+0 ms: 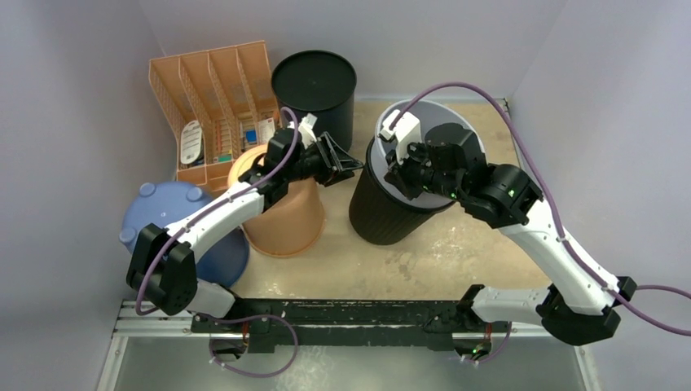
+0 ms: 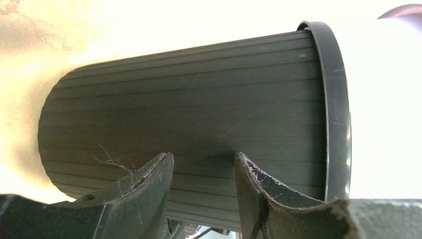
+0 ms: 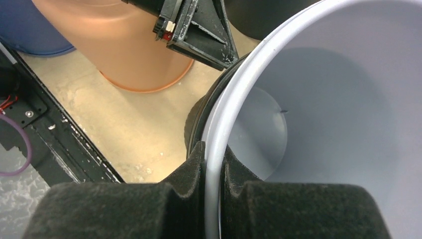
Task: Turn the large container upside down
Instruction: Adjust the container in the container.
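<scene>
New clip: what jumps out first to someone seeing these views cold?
The large dark ribbed plastic bin with a pale grey inside stands mouth up near the centre of the top view, with the right gripper pinching its rim between its fingers. The left gripper hovers open close by its side wall, next to an upturned orange plastic pot.

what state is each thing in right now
large container: tilted, mouth up, not yet flipped
right tool: shut on the large container's rim
left tool: open, at the large container's ribbed side
orange pot: upside down, wide rim at the bottom
blue tub: upside down
file rack: upright, items in slots
</scene>
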`<state>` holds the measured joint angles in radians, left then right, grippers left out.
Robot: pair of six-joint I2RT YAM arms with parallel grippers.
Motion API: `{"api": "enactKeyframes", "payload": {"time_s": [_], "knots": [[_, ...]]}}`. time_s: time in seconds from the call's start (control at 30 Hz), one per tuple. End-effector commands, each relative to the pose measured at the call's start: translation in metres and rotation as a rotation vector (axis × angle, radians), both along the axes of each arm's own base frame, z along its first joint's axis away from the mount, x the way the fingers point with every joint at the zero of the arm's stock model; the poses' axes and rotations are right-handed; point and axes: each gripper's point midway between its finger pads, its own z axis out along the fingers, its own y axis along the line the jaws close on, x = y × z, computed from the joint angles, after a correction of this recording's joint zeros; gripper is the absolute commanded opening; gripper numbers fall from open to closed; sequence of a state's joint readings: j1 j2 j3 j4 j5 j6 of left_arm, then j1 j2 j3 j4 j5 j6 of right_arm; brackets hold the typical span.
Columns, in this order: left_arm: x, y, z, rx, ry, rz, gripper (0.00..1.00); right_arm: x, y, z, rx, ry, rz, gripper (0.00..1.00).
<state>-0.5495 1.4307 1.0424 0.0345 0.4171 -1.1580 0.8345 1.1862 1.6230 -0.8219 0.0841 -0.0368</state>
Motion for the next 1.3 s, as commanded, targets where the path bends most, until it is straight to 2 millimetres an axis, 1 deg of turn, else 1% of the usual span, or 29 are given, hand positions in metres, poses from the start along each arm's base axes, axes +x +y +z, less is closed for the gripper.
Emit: {"api": "enactKeyframes", "payload": {"time_s": [0.0, 0.07, 0.2, 0.23, 0.3, 0.33, 0.37, 0.43, 0.47, 0.5, 0.57, 0.63, 0.7, 0.73, 0.87, 0.97, 1.07, 1.1, 1.17, 1.2, 1.27], "knots": [[-0.002, -0.002, 0.014, -0.052, -0.026, 0.000, 0.48, 0.008, 0.006, 0.055, 0.095, -0.182, 0.032, 0.00], [-0.003, -0.002, 0.025, -0.099, -0.049, 0.006, 0.48, 0.012, 0.003, 0.042, 0.041, -0.151, 0.014, 0.00], [0.002, -0.005, 0.032, -0.101, -0.061, 0.003, 0.48, 0.014, -0.007, 0.012, -0.089, -0.077, -0.016, 0.00], [0.003, -0.007, 0.033, -0.108, -0.061, 0.002, 0.48, 0.015, -0.010, 0.006, -0.107, -0.068, -0.030, 0.04], [0.005, -0.010, 0.038, -0.132, -0.064, -0.003, 0.47, 0.016, -0.011, 0.005, -0.100, -0.063, -0.047, 0.26], [0.005, -0.011, 0.040, -0.140, -0.064, -0.007, 0.48, 0.015, -0.011, 0.008, -0.089, -0.066, -0.045, 0.41], [0.005, -0.011, 0.041, -0.143, -0.066, -0.009, 0.48, 0.014, -0.010, 0.013, -0.069, -0.073, -0.047, 0.57], [0.006, -0.011, 0.043, -0.138, -0.070, -0.006, 0.48, 0.018, -0.014, 0.031, -0.010, -0.103, -0.103, 0.85], [0.007, -0.010, 0.044, -0.137, -0.074, -0.002, 0.48, 0.019, -0.016, 0.040, 0.025, -0.114, -0.128, 0.95], [0.007, -0.010, 0.045, -0.138, -0.075, 0.000, 0.48, 0.017, -0.016, 0.052, 0.070, -0.124, -0.138, 0.99], [0.008, -0.010, 0.047, -0.142, -0.077, 0.003, 0.47, 0.017, -0.014, 0.070, 0.159, -0.122, -0.170, 1.00], [0.008, -0.011, 0.049, -0.149, -0.079, 0.004, 0.48, 0.017, -0.011, 0.082, 0.265, -0.059, -0.248, 1.00], [0.007, -0.011, 0.051, -0.154, -0.080, 0.003, 0.47, 0.022, -0.004, 0.086, 0.320, -0.001, -0.303, 1.00], [0.007, -0.011, 0.052, -0.155, -0.081, 0.003, 0.48, 0.026, 0.000, 0.084, 0.356, 0.045, -0.350, 1.00], [0.004, -0.010, 0.056, -0.161, -0.090, 0.006, 0.48, 0.042, 0.015, 0.064, 0.400, 0.190, -0.515, 1.00], [0.004, -0.009, 0.061, -0.168, -0.098, 0.018, 0.48, 0.056, 0.032, 0.044, 0.409, 0.227, -0.544, 1.00], [0.003, -0.007, 0.065, -0.175, -0.108, 0.030, 0.48, 0.072, 0.041, 0.028, 0.381, 0.238, -0.607, 0.98], [0.003, -0.007, 0.065, -0.177, -0.108, 0.028, 0.49, 0.082, 0.043, 0.022, 0.358, 0.227, -0.638, 0.96], [0.002, -0.009, 0.065, -0.184, -0.104, 0.017, 0.49, 0.090, 0.046, 0.016, 0.327, 0.217, -0.661, 0.89], [0.001, -0.010, 0.064, -0.185, -0.103, 0.014, 0.49, 0.095, 0.045, 0.012, 0.309, 0.208, -0.681, 0.82], [0.001, -0.010, 0.064, -0.186, -0.103, 0.009, 0.49, 0.102, 0.042, 0.010, 0.278, 0.189, -0.720, 0.61]]}}
